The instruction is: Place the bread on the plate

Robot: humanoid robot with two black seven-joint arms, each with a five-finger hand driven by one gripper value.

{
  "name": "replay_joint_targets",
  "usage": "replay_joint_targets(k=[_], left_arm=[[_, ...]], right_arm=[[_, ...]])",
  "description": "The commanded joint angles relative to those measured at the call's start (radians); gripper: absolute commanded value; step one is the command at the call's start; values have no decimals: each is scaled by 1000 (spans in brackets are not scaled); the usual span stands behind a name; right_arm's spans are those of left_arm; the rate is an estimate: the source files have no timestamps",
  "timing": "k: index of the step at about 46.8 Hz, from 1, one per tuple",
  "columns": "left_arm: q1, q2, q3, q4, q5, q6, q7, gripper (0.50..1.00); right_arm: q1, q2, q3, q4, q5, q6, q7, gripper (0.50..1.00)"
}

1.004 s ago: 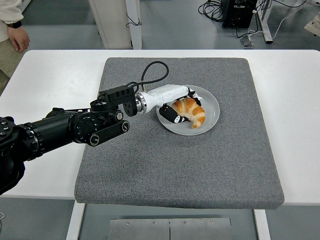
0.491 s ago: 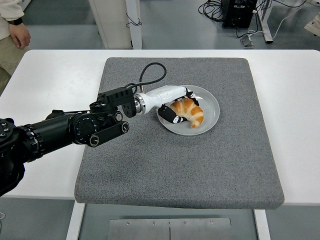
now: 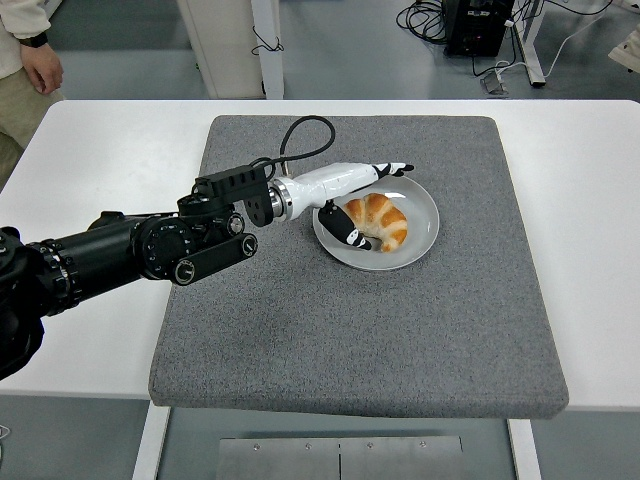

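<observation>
Bread is a croissant, lying on the grey plate, about at the plate's centre. Plate sits on the grey mat, toward the mat's far half, and the mat covers the middle of the white table.

Left hand is over the plate's left side, white shell with black fingertips. Its fingers are stretched out flat above the far rim of the plate, pointing right, clear of the bread. Thumb hangs down on the near-left side of the croissant, right next to it; can't tell if it's touching. Hand is released, nothing gripped.

Left arm comes in from the left edge, black, crossing the mat's left edge. A black cable loops up off the wrist over the mat.

Right arm not visible.

1 person at the top-left corner, only a hand, light sleeve and beige trousers showing, standing beyond the table's far-left corner. Floor behind the table has a white post and some cables and a dark box at top right.
</observation>
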Motion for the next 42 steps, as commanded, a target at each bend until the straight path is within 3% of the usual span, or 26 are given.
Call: replay_joint_targets(k=[1, 18, 27, 42], left_arm=[[-15, 10, -1, -10, -21, -2, 2, 971], [-96, 74, -2, -71, -96, -16, 5, 971], [-147, 102, -13, -88, -237, -31, 5, 971], [-153, 149, -117, -88, -443, -79, 8, 971]], right_arm=[[0, 0, 0, 0, 0, 0, 0, 1000], [0, 0, 0, 0, 0, 0, 0, 1000], [0, 0, 0, 0, 0, 0, 0, 1000], [0, 0, 0, 0, 0, -1, 0, 1000]])
